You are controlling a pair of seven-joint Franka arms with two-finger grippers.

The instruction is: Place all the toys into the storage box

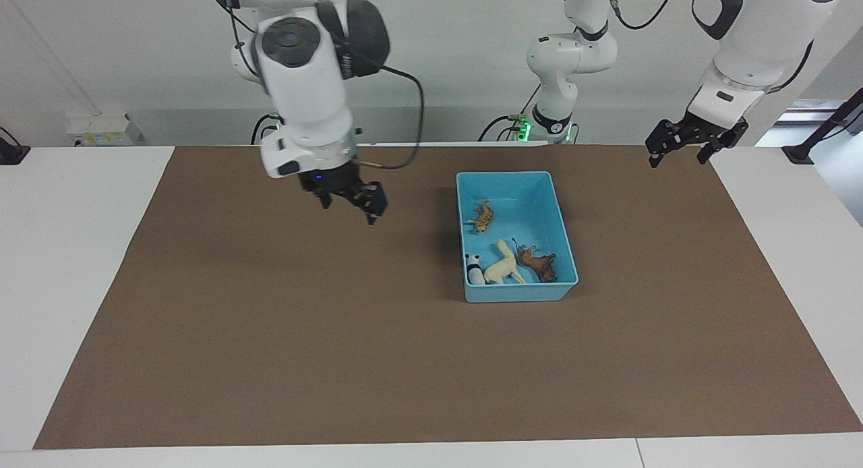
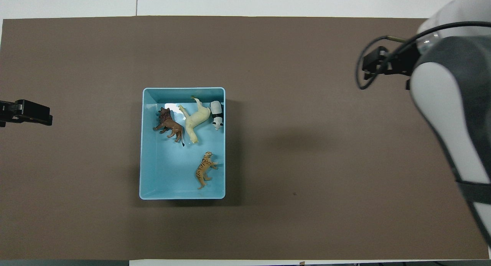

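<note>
Toys first, as the facing view shows them: all four lie inside the blue storage box (image 1: 516, 235), which sits on the brown mat (image 1: 270, 353) covering the bench (image 1: 67, 252), toward the left arm's end. The tiger (image 1: 482, 216) lies in the half of the box nearer the robots; the panda (image 1: 475, 268), the horse (image 1: 504, 265) and the lion (image 1: 539, 264) crowd the half farther from them, close together, the horse between the other two. The right end effector (image 1: 350, 197) hangs in the air over bare mat toward the right arm's end, well apart from the box, carrying nothing; its fingers stand wide open. The left end effector (image 1: 688, 143) waits high over the mat's edge at the left arm's end, fingers spread and empty.

From the overhead view the same layout holds: box (image 2: 182, 90), lion (image 2: 169, 125), horse (image 2: 195, 119) and panda (image 2: 216, 114) near the wall farthest from the robots, tiger (image 2: 205, 169) on its side nearer them. The left end effector (image 2: 27, 112) shows at the frame edge; the right end effector (image 2: 379, 63) peeks past its own arm.

By my judgement the task looks finished. The figures seem light, rigid, smooth plastic, likely to skid under a pinch; the trunk between the legs would be the surest hold, since legs and tails are thin and awkward.
</note>
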